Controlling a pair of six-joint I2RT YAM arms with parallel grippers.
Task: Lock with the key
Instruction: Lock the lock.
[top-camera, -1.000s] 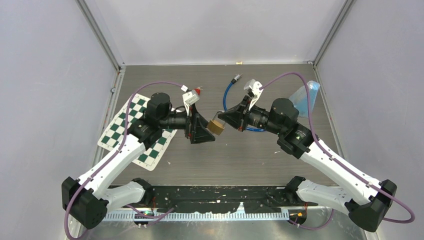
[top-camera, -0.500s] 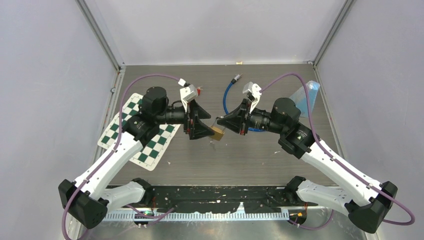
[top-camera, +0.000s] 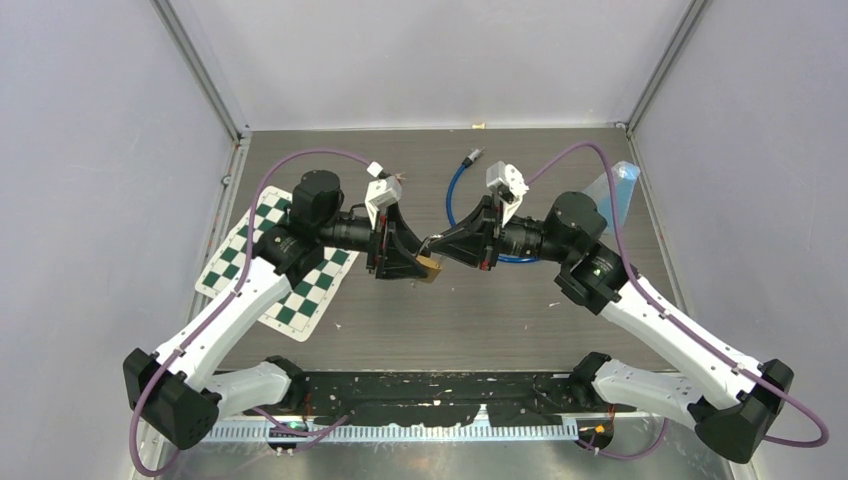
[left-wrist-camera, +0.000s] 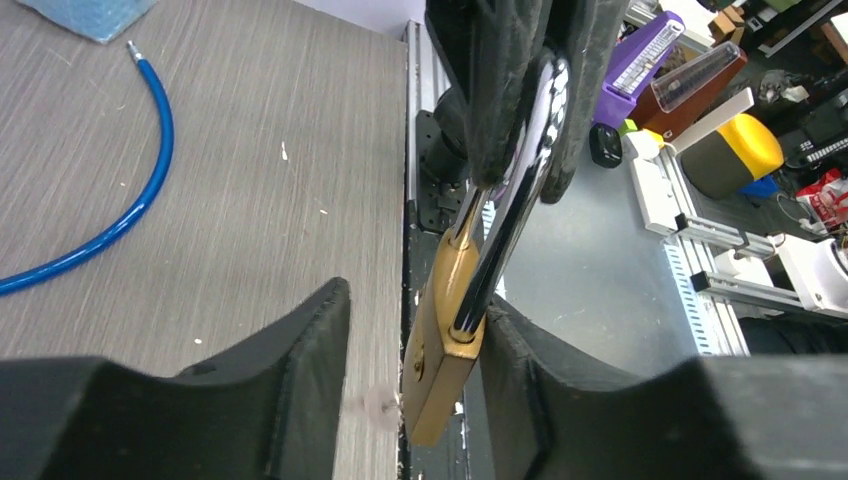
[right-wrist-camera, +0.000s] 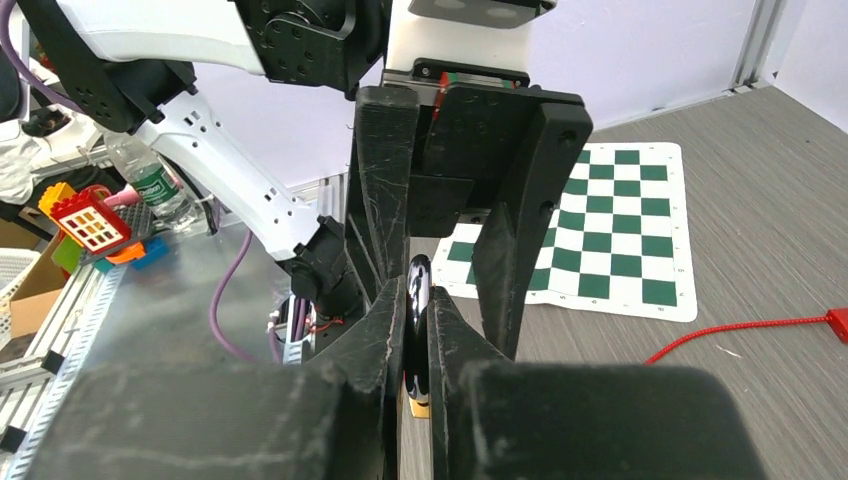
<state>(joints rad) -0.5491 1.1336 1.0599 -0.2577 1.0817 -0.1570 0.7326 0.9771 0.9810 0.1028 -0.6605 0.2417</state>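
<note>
The right tool (right-wrist-camera: 417, 295) is clamping the steel loop of the padlock (left-wrist-camera: 445, 350), holding it in the air above the middle of the desk (top-camera: 480, 310). The left tool (left-wrist-camera: 415, 305), jaws apart, is straddling the brass body. Next it probably needs to squeeze that body squarely; a key is showing, blurred, at its lower end.
</note>
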